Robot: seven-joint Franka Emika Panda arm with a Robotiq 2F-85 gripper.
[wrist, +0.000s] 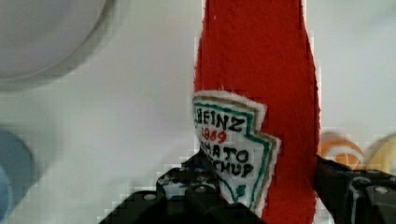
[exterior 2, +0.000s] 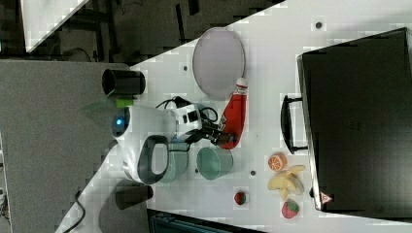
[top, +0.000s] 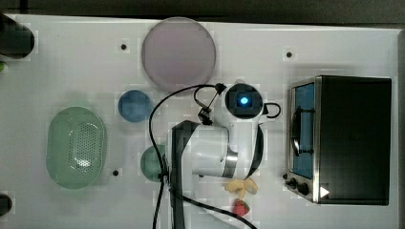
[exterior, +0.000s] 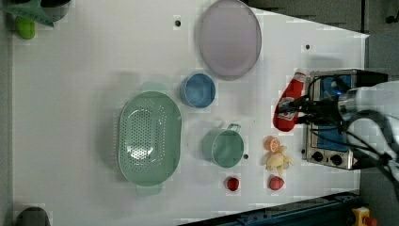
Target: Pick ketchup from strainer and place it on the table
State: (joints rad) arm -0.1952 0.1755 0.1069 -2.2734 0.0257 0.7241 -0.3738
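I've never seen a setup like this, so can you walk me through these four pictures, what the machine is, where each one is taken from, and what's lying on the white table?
The machine is a single white robot arm with a two-fingered gripper. Three pictures come from cameras off the arm, looking down on the white tabletop. The fourth comes from a camera on the wrist, so it looks along the fingers.

On the table sit a pale green perforated plastic strainer, now empty, a blue cup, a green cup, a round grey-lilac plate, a black and silver toaster oven, and toy fruit: an orange slice, a banana and two strawberries.

The gripper is closed on a red ketchup bottle with a white cap and label, beside the oven.
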